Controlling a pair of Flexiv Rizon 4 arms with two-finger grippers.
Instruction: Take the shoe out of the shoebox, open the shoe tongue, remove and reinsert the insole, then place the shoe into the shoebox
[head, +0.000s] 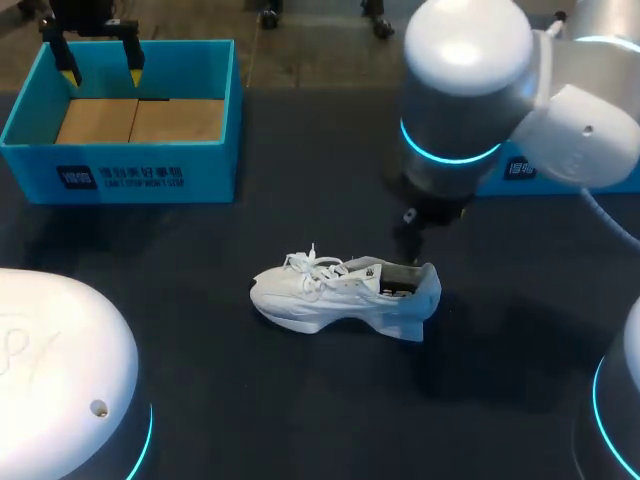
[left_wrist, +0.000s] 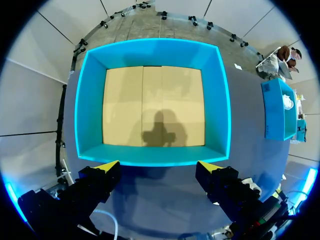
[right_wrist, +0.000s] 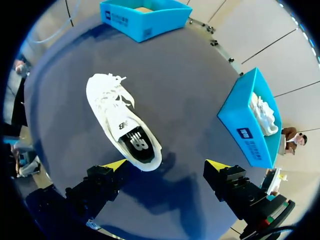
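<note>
White sneaker (head: 340, 290) stands on its sole in the middle of the dark table (head: 300, 400). It is outside the turquoise shoebox (head: 120, 170), its laces are loose, and its toe points toward the robot's left. The shoebox sits well apart at the table's far left corner, its tan cardboard floor bare.

The left claw (head: 100, 62) hangs over one wall of that box with its yellow-tipped fingers spread wide and nothing between them. From the left wrist, the claw (left_wrist: 159, 165) looks straight down, with the shoebox (left_wrist: 152, 155) ahead of its fingers.

The right arm (head: 470, 90) reaches in over the sneaker's heel end, and its own bulk partly hides its claw from the head camera. In the right wrist view, the right claw (right_wrist: 167, 164) is spread wide and grips nothing. The sneaker (right_wrist: 117, 112) lies just ahead of it, heel nearest one finger, and the dark insole shows through the shoe's mouth. The shoebox (right_wrist: 145, 20) lies far beyond the toe.

A second blue box (right_wrist: 250, 125) holding something white stands off to the side.
</note>
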